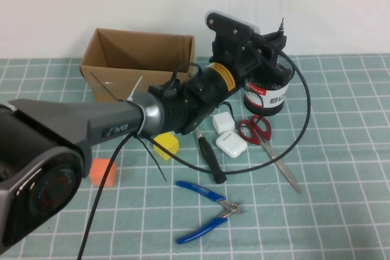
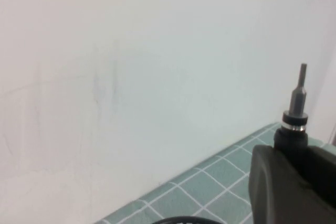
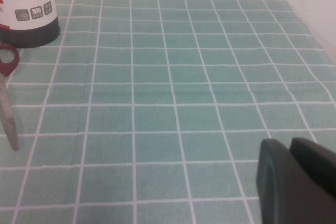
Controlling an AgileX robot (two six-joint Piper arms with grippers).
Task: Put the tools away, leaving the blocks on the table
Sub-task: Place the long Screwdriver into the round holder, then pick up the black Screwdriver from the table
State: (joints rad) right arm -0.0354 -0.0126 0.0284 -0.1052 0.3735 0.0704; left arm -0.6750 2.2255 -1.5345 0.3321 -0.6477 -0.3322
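Thin black precision pick (image 1: 281, 30): gripped in the left gripper (image 1: 275, 44), raised above the black mesh cup (image 1: 266, 92) at the back of the table (image 1: 341, 120); long axis near vertical, metal tip up.
Pick, wrist view: grey tip (image 2: 299, 95) upright against the white wall, black collar sunk between the dark fingers (image 2: 286, 182).
Left arm: stretched from the near left corner diagonally across the table towards the far right, wrist lifted, black cable looped beneath.
Left gripper jaws: nearly closed, clamped on the pick's handle.
Right gripper (image 3: 296, 182): raised over bare table on the right side, out of the high view; jaws fully closed, holding nothing.
Thicker black-handled screwdriver (image 1: 209, 156): flat on the table below the left arm, handle towards the near edge, shaft towards the back.
Blue-handled metal pliers (image 1: 207, 210): flat near the front edge, handles spread to the left, nose to the right.
Red-handled steel scissors (image 1: 268, 144): flat beside the cup, red loops by its base, blades towards the near right.
Blocks: yellow cube (image 1: 166, 145) under the arm; orange cube (image 1: 103, 172) further left.
White cases (image 1: 228, 134): two, between screwdriver and scissors.
Cardboard box (image 1: 137, 65): open, far left.
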